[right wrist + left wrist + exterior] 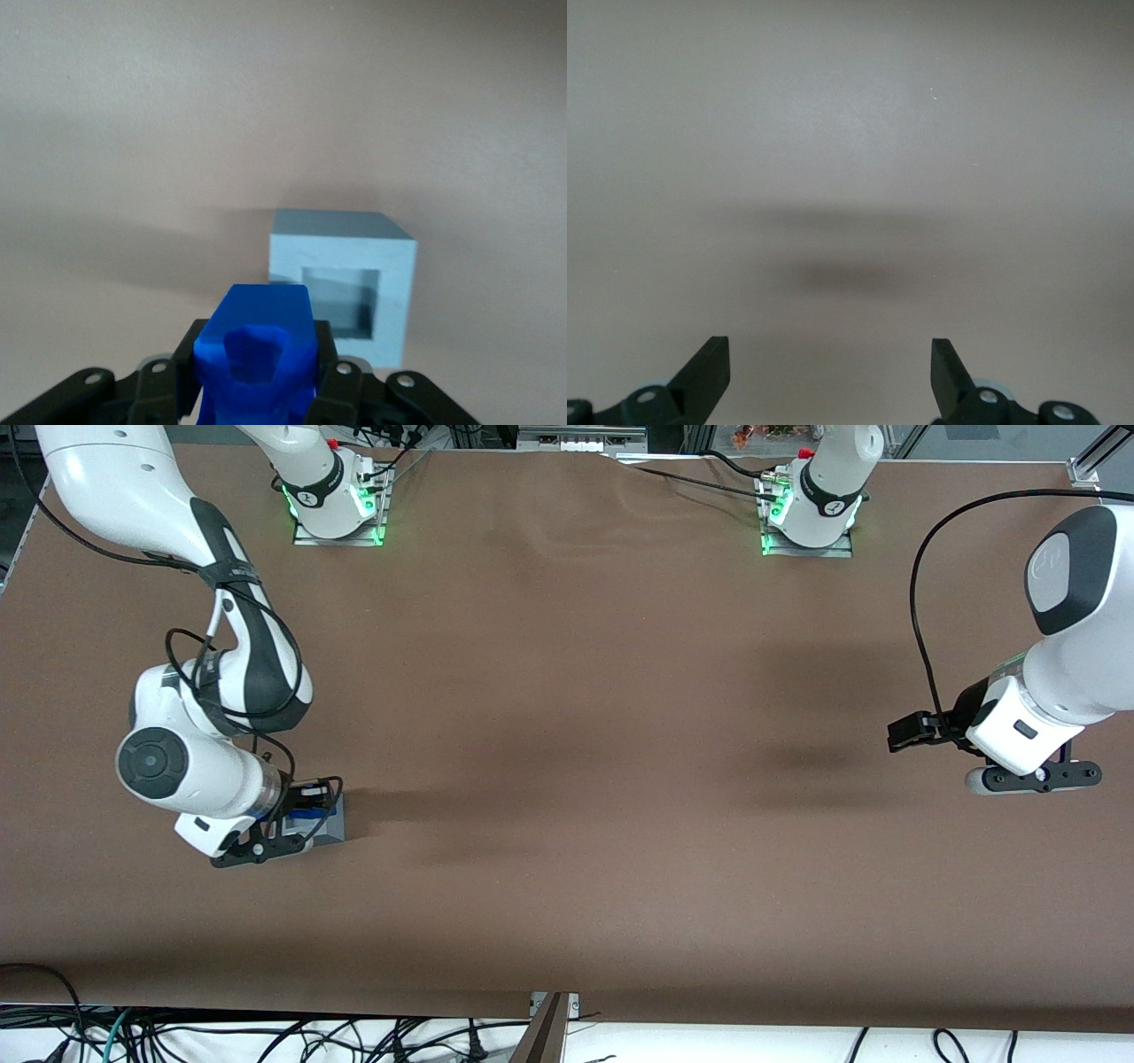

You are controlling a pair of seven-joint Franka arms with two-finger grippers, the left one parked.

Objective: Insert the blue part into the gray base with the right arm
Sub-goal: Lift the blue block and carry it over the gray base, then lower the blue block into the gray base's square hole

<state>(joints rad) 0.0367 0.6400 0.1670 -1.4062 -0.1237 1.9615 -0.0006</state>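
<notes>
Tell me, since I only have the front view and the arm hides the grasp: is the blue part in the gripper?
Observer: Yes, the right wrist view shows the gripper shut on the blue part.
Operator: Is it in the gray base yet?
Observer: No, the recess in the gray base is empty.
Operator: How does the base sit?
Observer: It rests on the table, with the recess facing the wrist camera.

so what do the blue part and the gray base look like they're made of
The blue part, held in the right arm's gripper just short of the base, looks like hard plastic: saturated colour, crisp facets, slight sheen. The gray base also looks plastic, matte, with sharp edges and a clean square recess; possibly printed, but I can't confirm.
</notes>
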